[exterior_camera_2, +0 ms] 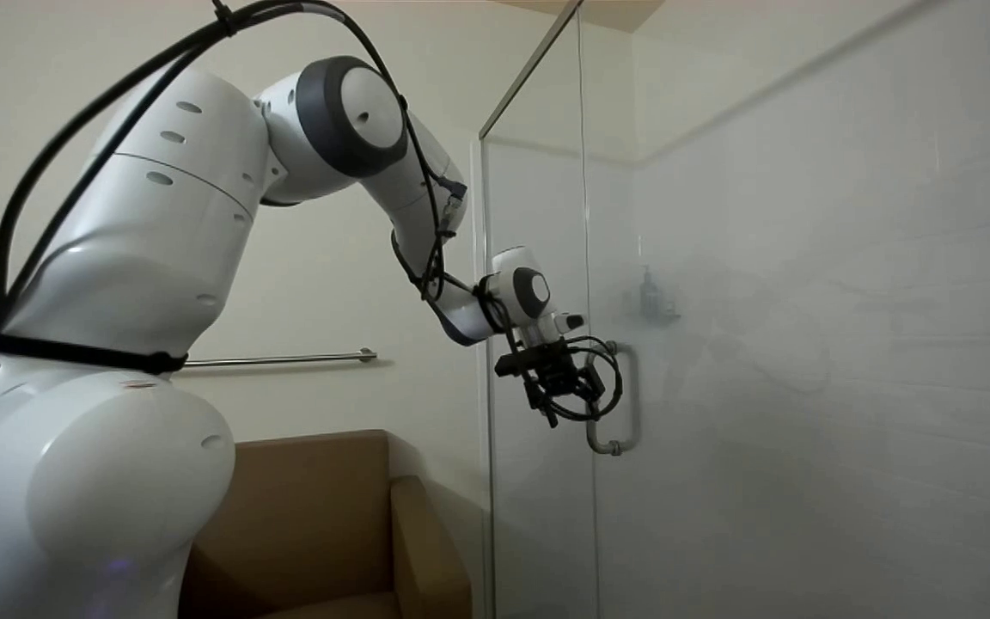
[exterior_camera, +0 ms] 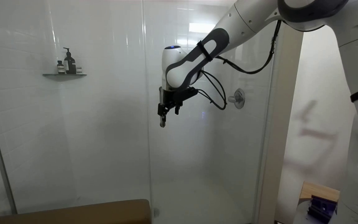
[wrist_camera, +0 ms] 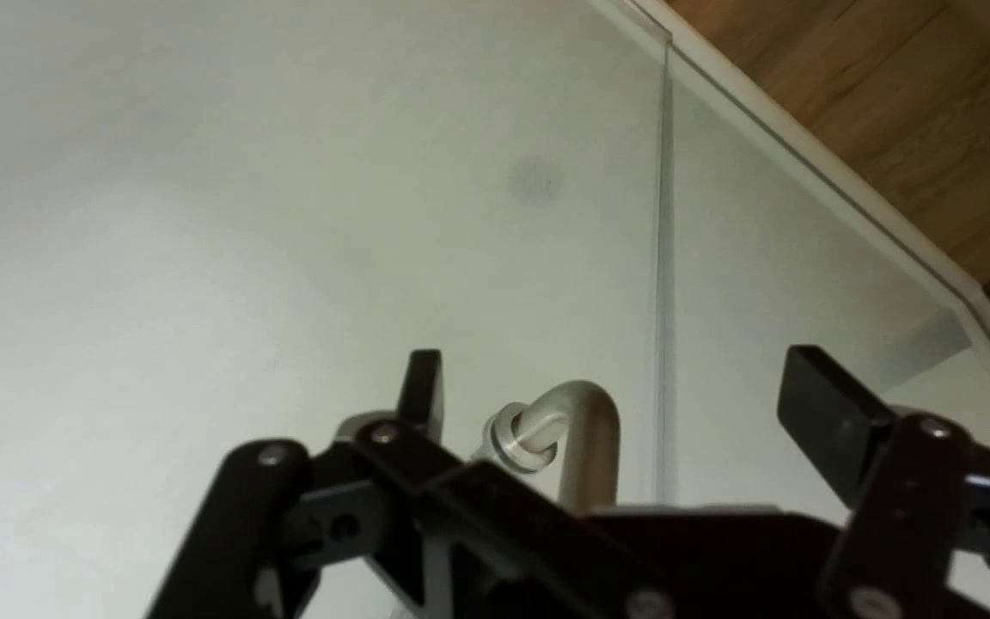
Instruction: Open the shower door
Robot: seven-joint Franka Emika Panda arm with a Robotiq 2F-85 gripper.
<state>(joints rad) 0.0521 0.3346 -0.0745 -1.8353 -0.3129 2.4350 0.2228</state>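
The shower door is a tall clear glass panel in both exterior views (exterior_camera: 204, 155) (exterior_camera_2: 770, 481) and in the wrist view (wrist_camera: 289, 258). Its edge meets a fixed glass panel in a vertical seam. Its metal D-shaped handle (wrist_camera: 591, 447) shows between my fingers in the wrist view, closer to the left finger. The handle also shows in both exterior views (exterior_camera: 162, 124) (exterior_camera_2: 611, 448), partly hidden by the gripper. My gripper (wrist_camera: 620, 397) is open, with its fingers wide apart on either side of the handle's bend. It also shows at the handle in both exterior views (exterior_camera: 169, 114) (exterior_camera_2: 572, 414).
The fixed glass panel (exterior_camera_2: 538, 490) stands beside the door. A brown chair (exterior_camera_2: 314, 516) stands below and near the arm. A towel bar (exterior_camera_2: 280, 360) is on the wall. Inside the shower are a corner shelf (exterior_camera: 64, 75) with bottles and a round knob (exterior_camera: 239, 98).
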